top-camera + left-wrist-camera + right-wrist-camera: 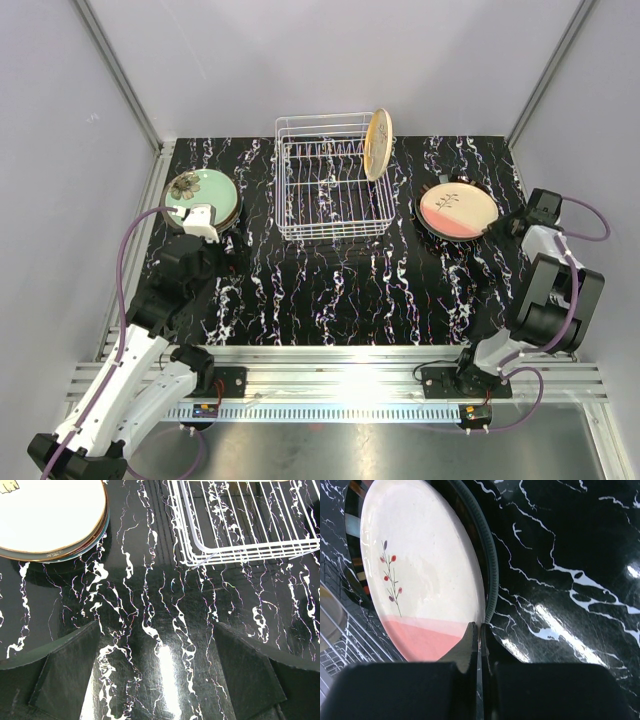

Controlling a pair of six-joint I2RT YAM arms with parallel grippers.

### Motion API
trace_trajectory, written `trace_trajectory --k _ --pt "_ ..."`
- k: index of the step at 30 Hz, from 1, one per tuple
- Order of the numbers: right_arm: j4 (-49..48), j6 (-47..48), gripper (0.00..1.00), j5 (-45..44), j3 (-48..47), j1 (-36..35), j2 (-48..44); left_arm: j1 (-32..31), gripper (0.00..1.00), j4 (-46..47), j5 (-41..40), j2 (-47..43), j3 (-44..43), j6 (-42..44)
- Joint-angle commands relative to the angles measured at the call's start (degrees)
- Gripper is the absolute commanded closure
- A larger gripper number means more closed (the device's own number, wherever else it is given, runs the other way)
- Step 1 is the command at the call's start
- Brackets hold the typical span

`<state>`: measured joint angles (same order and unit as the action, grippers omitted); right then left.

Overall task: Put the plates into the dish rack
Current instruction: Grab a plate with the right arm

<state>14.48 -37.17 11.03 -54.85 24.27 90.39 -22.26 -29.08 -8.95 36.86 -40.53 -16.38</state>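
Note:
The white wire dish rack (pixel 335 236) stands at the back middle, with one beige plate (pixel 378 143) upright at its right end. A stack topped by a mint-green floral plate (pixel 200 192) lies at the left. A white plate with a pink band (pixel 457 210) tops a dark stack at the right. My right gripper (pixel 500 224) is shut on this plate's near rim (pixel 420 570), one finger (pixel 465 642) over it and one under. My left gripper (pixel 215 238) is open and empty, high over the table (pixel 156 665) between the left stack (pixel 45 515) and the rack (pixel 240 555).
A dark plate with a ribbed grey-green rim (pixel 491 565) lies right under the held plate. The rack's wires (pixel 350 640) show at the lower left of the right wrist view. Grey walls close in the black marbled table (pixel 330 290) on three sides.

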Motion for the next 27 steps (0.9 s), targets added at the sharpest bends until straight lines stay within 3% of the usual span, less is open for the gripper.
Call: trace_trajectory --k 1,27 --pt "-0.60 -1.06 1.00 1.46 0.53 -0.37 -4.78 0.02 0.01 1.48 1.04 -0.48 -2.71 0.12" --pt "-2.44 -2.38 0.97 2.42 5.63 -0.37 -5.14 0.02 0.01 1.66 1.74 -0.39 -2.71 0.03"
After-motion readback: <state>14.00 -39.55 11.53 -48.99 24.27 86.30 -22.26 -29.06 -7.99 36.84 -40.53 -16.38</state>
